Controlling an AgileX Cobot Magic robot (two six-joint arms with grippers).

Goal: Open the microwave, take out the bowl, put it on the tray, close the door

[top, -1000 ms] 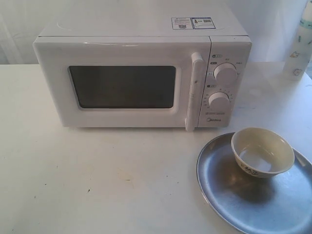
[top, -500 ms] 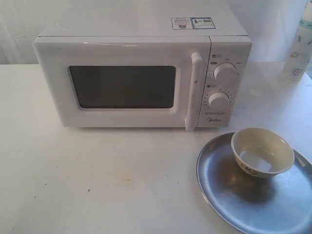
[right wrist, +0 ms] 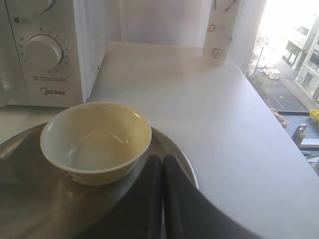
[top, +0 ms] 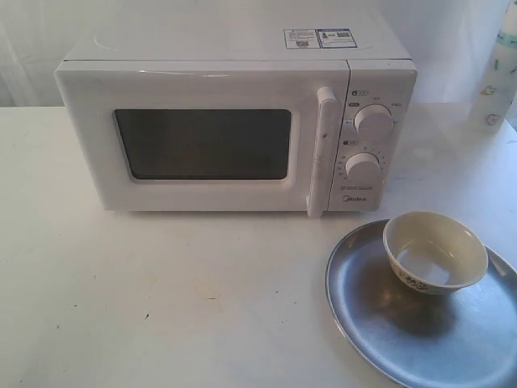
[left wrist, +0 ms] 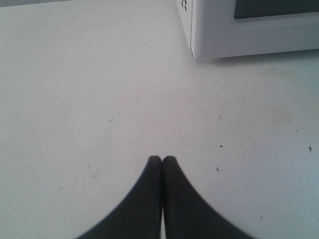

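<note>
Two-fingered left gripper (left wrist: 162, 158): clenching on nothing; hovering over table (left wrist: 75, 74) beside microwave (left wrist: 249, 35) corner
door (top: 202, 89): sitting shut, facing forward; offering handle (top: 320, 153), long axis running upright, for pulling
bowl (top: 435, 250): resting upright on tray (top: 380, 323), mouth pointing up; likely feeling light, slick, breakable; inviting rim pinch
right gripper (right wrist: 162, 157): clenching empty, hanging just beside tray rim

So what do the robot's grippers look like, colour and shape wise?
The left gripper and the right gripper look alike: each has two matte black fingers, smooth, broad at the base and curving in to narrow rounded tips. No markings, cables or pads show on them. The arms themselves are outside every view.
</note>
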